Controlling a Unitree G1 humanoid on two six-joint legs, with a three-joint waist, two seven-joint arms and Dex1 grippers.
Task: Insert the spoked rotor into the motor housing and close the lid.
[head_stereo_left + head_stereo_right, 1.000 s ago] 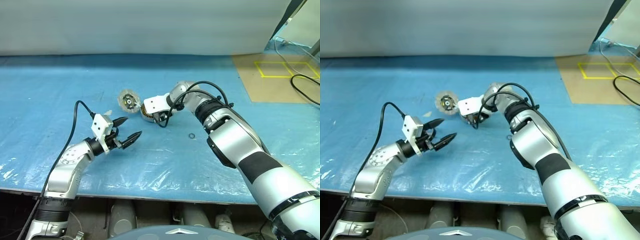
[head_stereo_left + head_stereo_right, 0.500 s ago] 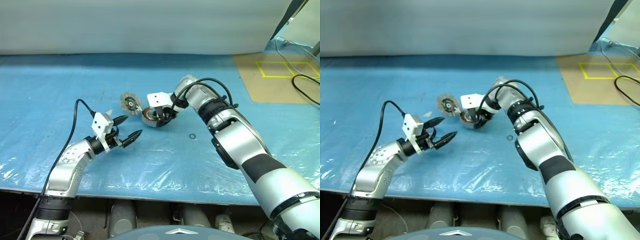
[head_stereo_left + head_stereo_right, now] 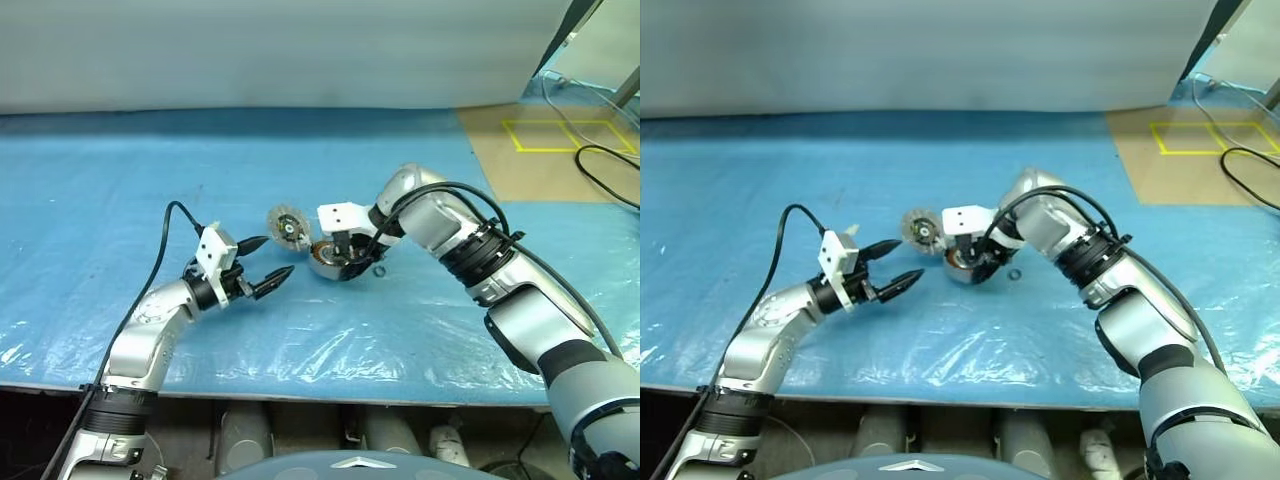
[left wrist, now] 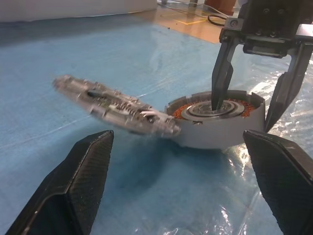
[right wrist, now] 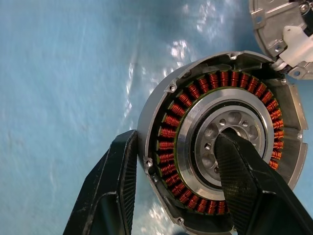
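The motor housing point(image 5: 215, 142), a grey cup with copper windings and a silver hub, is held in the air over the blue sheet mid-table. My right gripper point(image 3: 340, 256) points down and is shut on it, one finger point(image 5: 239, 171) in the hub and the other point(image 5: 120, 176) outside the wall. The lid point(image 3: 290, 226) is tilted, toothed face up, its edge leaning on the housing's rim point(image 4: 168, 128). My left gripper point(image 3: 276, 256) hovers open just left of the housing, nothing between its fingers point(image 4: 83, 181). The spoked rotor is out of view.
A tiny black O-ring point(image 3: 380, 270) lies just right of the housing. The crinkled blue sheet point(image 3: 150, 170) runs to the table's front edge point(image 3: 300, 375). Far right, brown floor with yellow tape point(image 3: 555, 135) and a black cable point(image 3: 605, 160).
My right gripper carried the housing toward me and to the right, up beside the O-ring. The lid came along, leaning on it. The left arm stayed put; the camera shifted slightly.
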